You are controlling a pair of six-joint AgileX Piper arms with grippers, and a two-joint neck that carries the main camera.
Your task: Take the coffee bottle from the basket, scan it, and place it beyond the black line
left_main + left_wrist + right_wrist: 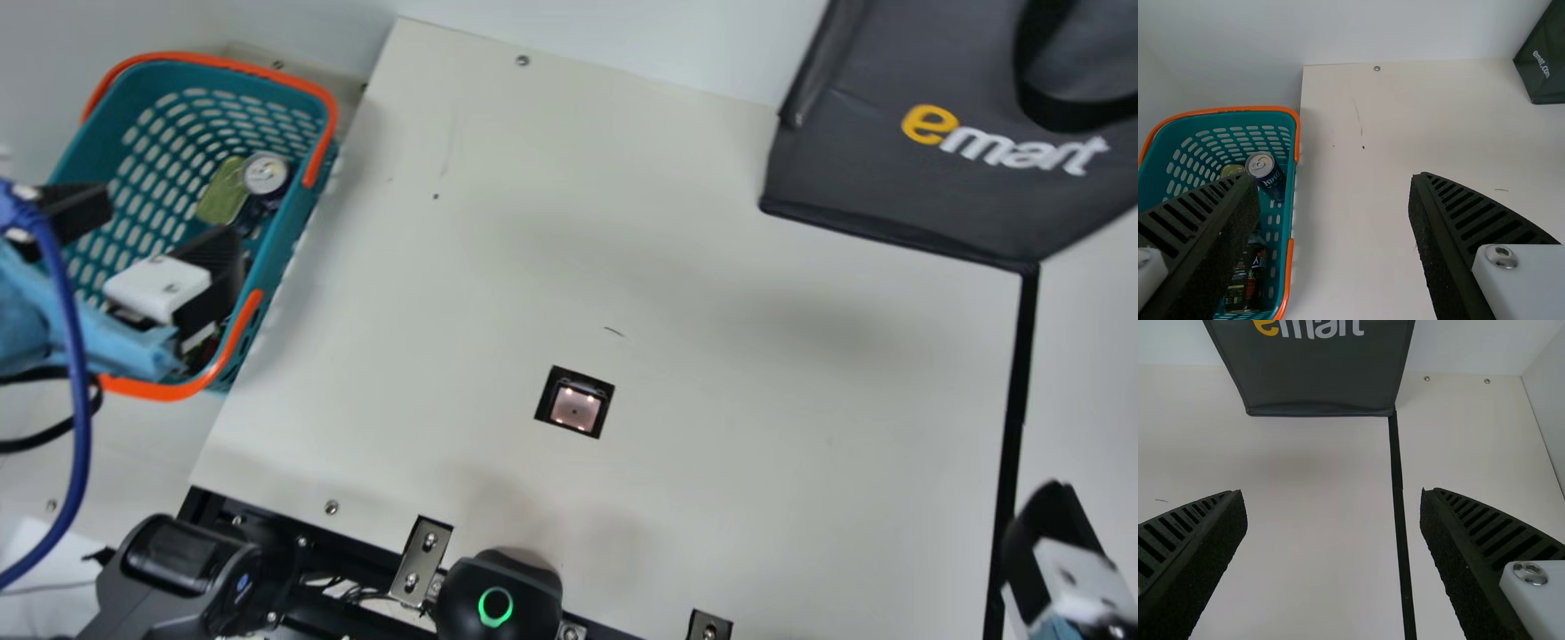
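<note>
In the main view my left gripper (164, 222) is open above the teal basket (307, 222), with nothing seen between its fingers. The left wrist view shows my left gripper (1331, 193) wide apart, and the basket (1288, 220) holding a dark bottle (1238, 283), perhaps the coffee bottle, partly hidden by a finger. My right gripper (1049, 542) is at the main view's lower right, by the black line (1016, 400). In the right wrist view my right gripper (1335, 513) stands open above the black line (1399, 500). A scanner window (575, 407) is set into the table.
The basket also holds a dark blue can (1266, 173) and a greenish item (222, 191). A dark shopping bag (898, 187) stands at the table's far right, its bottom corner at the black line's end. A black device with a green ring (498, 591) sits at the near edge.
</note>
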